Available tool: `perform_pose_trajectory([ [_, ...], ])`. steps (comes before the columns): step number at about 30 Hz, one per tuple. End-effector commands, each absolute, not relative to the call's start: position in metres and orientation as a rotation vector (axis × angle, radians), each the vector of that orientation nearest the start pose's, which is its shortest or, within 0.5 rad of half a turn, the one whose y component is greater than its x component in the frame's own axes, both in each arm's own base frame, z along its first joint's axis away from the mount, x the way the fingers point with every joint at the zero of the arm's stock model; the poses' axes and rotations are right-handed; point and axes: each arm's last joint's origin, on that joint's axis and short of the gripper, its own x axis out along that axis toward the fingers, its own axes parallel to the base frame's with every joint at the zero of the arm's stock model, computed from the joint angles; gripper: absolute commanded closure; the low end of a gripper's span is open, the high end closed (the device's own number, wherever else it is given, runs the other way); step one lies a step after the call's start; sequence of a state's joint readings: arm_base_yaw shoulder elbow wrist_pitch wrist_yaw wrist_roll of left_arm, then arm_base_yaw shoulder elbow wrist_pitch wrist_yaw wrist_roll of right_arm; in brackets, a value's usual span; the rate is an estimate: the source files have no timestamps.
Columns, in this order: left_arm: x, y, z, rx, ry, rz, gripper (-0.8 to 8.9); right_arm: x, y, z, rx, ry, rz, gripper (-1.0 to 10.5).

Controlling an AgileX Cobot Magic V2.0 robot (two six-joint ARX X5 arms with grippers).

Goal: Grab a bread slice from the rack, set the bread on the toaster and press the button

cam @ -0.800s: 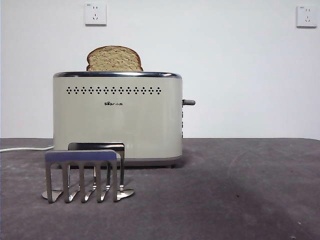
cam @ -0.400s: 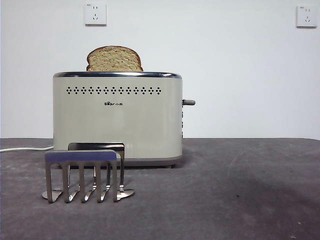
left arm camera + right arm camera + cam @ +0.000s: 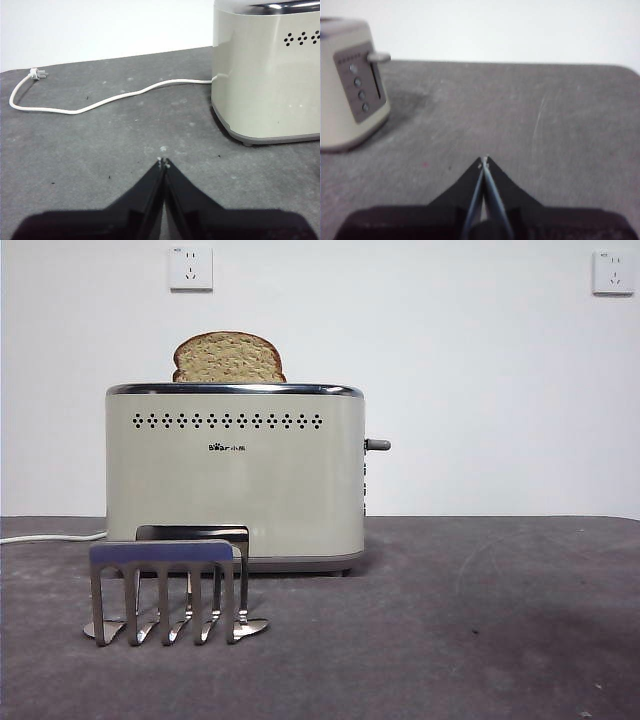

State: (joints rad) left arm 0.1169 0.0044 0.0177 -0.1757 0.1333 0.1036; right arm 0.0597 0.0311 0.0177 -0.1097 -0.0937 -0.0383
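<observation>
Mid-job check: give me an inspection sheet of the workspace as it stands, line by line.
Surface: dark grey table, scuffed, with small crumbs.
Job's things: slice of bread stands in the toaster; rack holds no bread; button sits high on the narrow end.
Clutter: nothing seen.
Grippers: left gripper shut, holding nothing, over bare table; right gripper shut, holding nothing, apart from the toaster.
Cables: white cord, its plug lying loose on the table.
Surroundings: white wall, two wall sockets.
</observation>
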Motion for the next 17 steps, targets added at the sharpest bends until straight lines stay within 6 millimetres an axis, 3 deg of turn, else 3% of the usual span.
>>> perform_pose_trajectory([
  [1, 0.0957, 0.0077, 0.1479, 0.075, 0.170, -0.020, 8.17, 0.0964, 0.0085, 0.1517, -0.025, 0.136, 0.153, 9.5],
  [17, 0.0957, 0.0077, 0.1479, 0.075, 0.170, -0.020, 8.17, 0.0955, 0.0086, 0.1484, 0.012, 0.174, 0.156, 9.5],
])
